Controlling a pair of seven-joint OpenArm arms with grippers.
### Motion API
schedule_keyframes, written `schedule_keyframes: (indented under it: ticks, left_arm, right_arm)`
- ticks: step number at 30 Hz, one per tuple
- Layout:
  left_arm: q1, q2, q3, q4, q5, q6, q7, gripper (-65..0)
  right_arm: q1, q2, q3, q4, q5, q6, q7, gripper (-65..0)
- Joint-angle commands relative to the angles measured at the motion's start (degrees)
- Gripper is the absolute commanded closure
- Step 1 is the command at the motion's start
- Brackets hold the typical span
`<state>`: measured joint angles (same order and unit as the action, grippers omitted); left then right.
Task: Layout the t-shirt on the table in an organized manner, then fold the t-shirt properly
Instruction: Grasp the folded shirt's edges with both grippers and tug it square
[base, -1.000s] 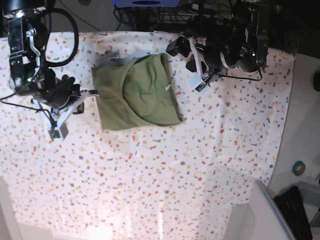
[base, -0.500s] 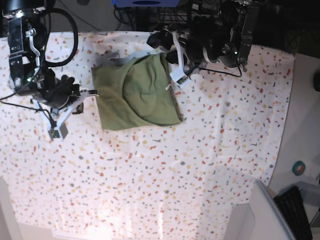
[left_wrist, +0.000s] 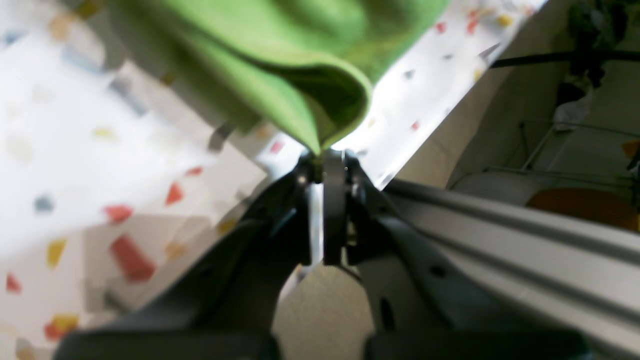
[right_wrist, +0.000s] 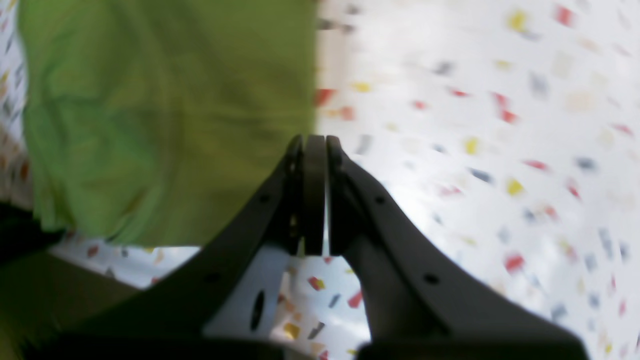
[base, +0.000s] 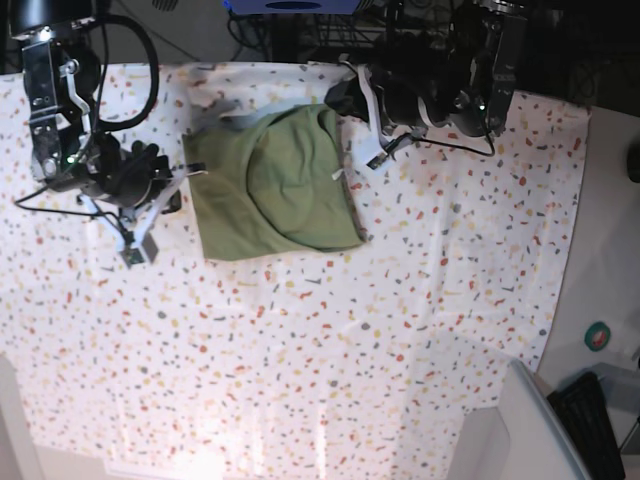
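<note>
The olive-green t-shirt (base: 275, 180) lies folded into a rough rectangle at the back of the speckled table (base: 400, 320). My left gripper (base: 335, 104) is at the shirt's far right corner. In the left wrist view it (left_wrist: 322, 152) is shut on a raised fold of the t-shirt (left_wrist: 280, 45). My right gripper (base: 190, 170) is at the shirt's left edge. In the right wrist view it (right_wrist: 315, 140) is shut, its tips at the edge of the t-shirt (right_wrist: 165, 115). Whether cloth is pinched there does not show.
The table's far edge, with dark equipment and cables (base: 300, 30) behind it, lies just past the shirt. A plain grey-white surface (base: 610, 250) borders the table on the right, with a grey bin corner (base: 540, 430) at the lower right.
The left gripper has moved left from beside the shirt onto its far right corner. The right gripper has shifted slightly up along the shirt's left edge. The shirt has hardly changed.
</note>
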<state>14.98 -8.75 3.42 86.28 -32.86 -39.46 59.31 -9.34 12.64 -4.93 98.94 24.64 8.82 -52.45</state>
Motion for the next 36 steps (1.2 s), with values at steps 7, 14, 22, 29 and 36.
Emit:
schedule_keyframes:
  ticks: [7, 14, 22, 29, 36]
  left_arm:
    - [-0.1, 0.4, -4.6, 0.8, -1.0, -0.5, -0.5, 0.0]
    - [1.2, 0.1, -7.8, 0.8, -0.9, -0.5, -0.4, 0.0]
    - [1.5, 0.1, -7.9, 0.7, -0.9, -0.5, -0.4, 0.0]
    - [1.6, 0.0, -7.9, 0.7, -0.9, -0.5, -0.4, 0.0]
    - [2.6, -0.1, -8.5, 0.7, -0.9, -0.5, -0.4, 0.0]
  right_arm:
    - [5.0, -0.8, -7.2, -5.2, 0.9, 3.1, 0.8, 0.0]
    - [6.3, -1.9, -7.6, -12.1, 0.8, 3.3, 5.2, 0.0]
    - [6.2, -1.9, -7.6, -12.3, 0.8, 3.3, 5.5, 0.0]
    - [6.4, -1.9, -7.5, -12.3, 0.8, 3.3, 5.5, 0.0]
    - [6.3, -1.9, -7.6, -12.4, 0.7, 3.3, 5.3, 0.0]
